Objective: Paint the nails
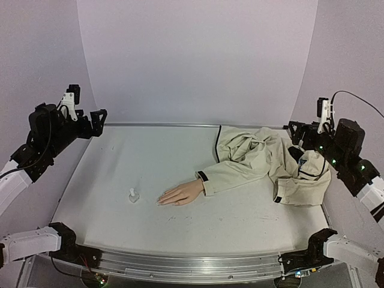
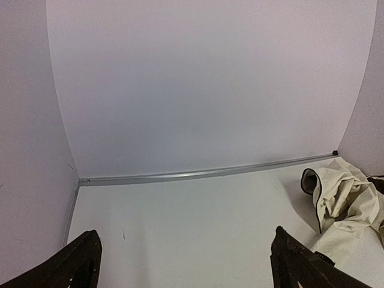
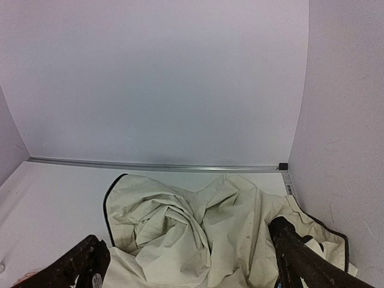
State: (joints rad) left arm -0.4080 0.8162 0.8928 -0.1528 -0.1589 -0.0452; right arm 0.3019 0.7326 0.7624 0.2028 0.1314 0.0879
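Note:
The pale mannequin hand (image 1: pixel 182 194) lies flat mid-table, its fingers pointing left, coming out of a beige sleeve (image 1: pixel 231 174). Its nails (image 1: pixel 161 201) are too small to make out. A small clear bottle (image 1: pixel 134 195) stands just left of the fingertips. My left gripper (image 1: pixel 94 123) is raised at the far left, well away from the hand; in the left wrist view it (image 2: pixel 186 264) is open and empty over bare table. My right gripper (image 1: pixel 297 133) hovers at the far right over the jacket, and it (image 3: pixel 189 264) is open and empty.
The beige jacket (image 1: pixel 273 159) lies crumpled over the back right of the table, also in the right wrist view (image 3: pixel 198 228) and at the edge of the left wrist view (image 2: pixel 342 198). A metal rail (image 1: pixel 162 125) runs along the back edge below curved white walls.

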